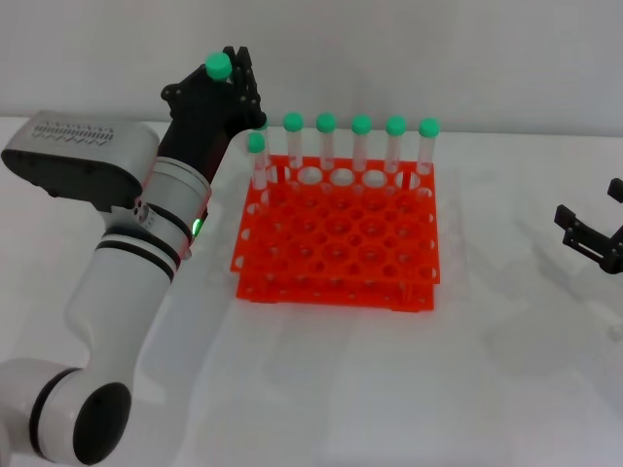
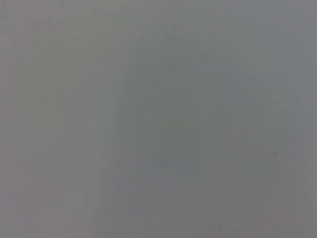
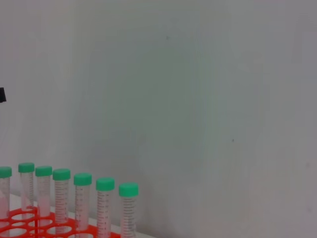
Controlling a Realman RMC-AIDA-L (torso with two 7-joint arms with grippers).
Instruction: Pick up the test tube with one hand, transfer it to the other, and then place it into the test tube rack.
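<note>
The rack [image 1: 338, 233] is bright orange plastic, a two-tier square grid of round holes, standing on a matte white table [image 1: 321, 389] toward its far edge. Slim clear tubes with round green caps stand upright in the rack: in the head view, five along the far row [image 1: 360, 146] and one [image 1: 257, 161] at the far left corner, with another cap partly hidden behind the left gripper. The left gripper [image 1: 234, 83], black, on a white arm with black bands and a green light, is raised above the far left corner of the rack and clamps the tube [image 1: 218, 66]; only that tube's green cap shows above the fingers. The right gripper [image 1: 594, 229], all black, hangs near the right edge of the table, well apart from the rack, its fingers spread and holding nothing. The right wrist view shows seven capped tubes [image 3: 81, 201] in a row against a plain grey-white wall [image 3: 198, 99], with printed graduation marks on their clear walls that the head view does not resolve. The left wrist view shows only a featureless grey surface.
</note>
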